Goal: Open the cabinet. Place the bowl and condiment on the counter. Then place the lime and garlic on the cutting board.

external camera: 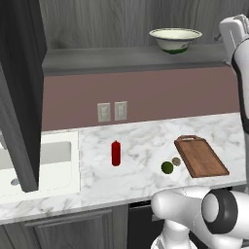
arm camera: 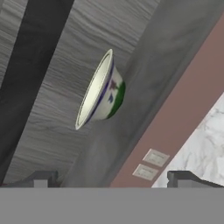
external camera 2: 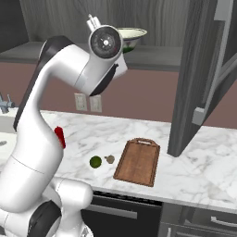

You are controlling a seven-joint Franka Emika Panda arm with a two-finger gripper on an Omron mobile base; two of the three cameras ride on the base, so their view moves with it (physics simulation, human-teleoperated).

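The cabinet stands open, its left door (external camera: 19,97) and right door (external camera 2: 203,74) swung out. On its bottom shelf (external camera: 121,58) sits the cream bowl (external camera: 175,40) with a blue rim line, upright. In the hand view the bowl (arm camera: 101,92) lies ahead of my gripper (arm camera: 111,180), which is open and a short way from it, with nothing between the fingertips. The red condiment (external camera: 115,153) stands upright on the marble counter (external camera: 141,141). The lime (external camera: 167,167) and garlic (external camera: 176,161) lie on the counter just left of the cutting board (external camera: 201,156).
A white sink (external camera: 48,165) is set into the counter at the left, under the open left door. Two wall outlets (external camera: 112,111) sit on the backsplash. My raised arm (external camera 2: 69,65) partly hides the bowl (external camera 2: 133,36) and condiment (external camera 2: 60,136) in the right base view.
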